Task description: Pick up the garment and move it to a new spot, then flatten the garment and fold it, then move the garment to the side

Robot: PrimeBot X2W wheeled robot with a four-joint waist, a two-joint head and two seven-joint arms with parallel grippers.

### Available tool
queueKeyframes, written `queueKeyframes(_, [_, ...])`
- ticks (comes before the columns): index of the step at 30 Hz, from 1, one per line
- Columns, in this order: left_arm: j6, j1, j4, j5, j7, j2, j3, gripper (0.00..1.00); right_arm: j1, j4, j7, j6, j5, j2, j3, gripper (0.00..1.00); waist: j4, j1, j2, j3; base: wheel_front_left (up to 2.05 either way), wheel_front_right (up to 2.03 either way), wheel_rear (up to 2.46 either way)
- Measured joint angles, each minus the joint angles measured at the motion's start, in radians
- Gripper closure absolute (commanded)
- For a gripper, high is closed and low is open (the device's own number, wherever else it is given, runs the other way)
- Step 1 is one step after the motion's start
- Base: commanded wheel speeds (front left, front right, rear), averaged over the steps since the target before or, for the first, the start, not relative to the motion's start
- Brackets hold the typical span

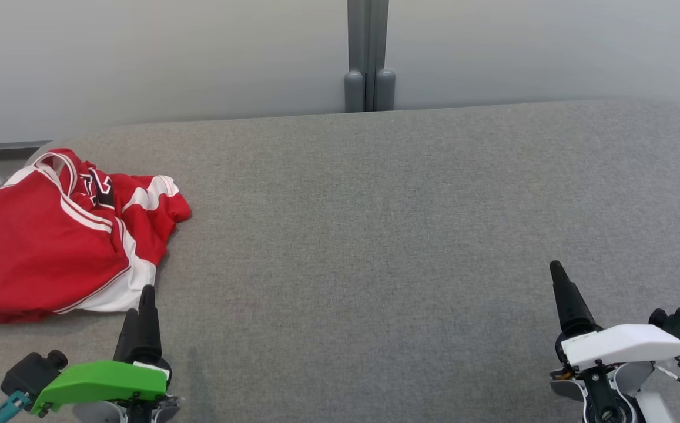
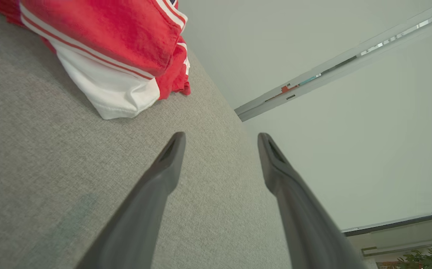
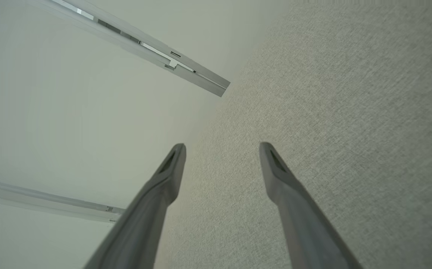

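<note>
The head camera is looking forward and down from high above the desk [image 1: 375, 235], standing well back and taking in the grey top out to the pale wall [image 1: 169, 59] at 12 o'clock. The left wrist camera is riding low and close over the desk, rolled sideways, looking along its own dark fingers [image 2: 161, 179] toward the garment [image 2: 118, 45] at 11 o'clock — the same red-and-white heap the head camera is catching at 9 o'clock. The right wrist camera is sitting just as low, facing along its fingers [image 3: 290, 198], with desk lying at 3 o'clock and wall at 9 o'clock. All three are sharing the grey desk top and the wall behind it.
</note>
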Motion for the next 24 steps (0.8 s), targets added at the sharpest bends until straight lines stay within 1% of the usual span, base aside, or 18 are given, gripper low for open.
queueKeyframes(12, [0.017,0.000,-0.006,0.209,-0.042,0.006,-0.031,0.00,-0.013,-0.018,-0.043,0.000,-0.198,-0.002,0.012,0.00,0.004,0.0000,0.0000,0.006,0.00,0.00,0.00])
queueKeyframes(24, [0.032,0.000,-0.027,0.358,-0.080,0.007,-0.051,0.00,-0.016,-0.026,-0.079,0.000,-0.356,-0.004,0.022,0.00,0.008,0.0000,0.0000,0.014,0.00,0.00,0.00])
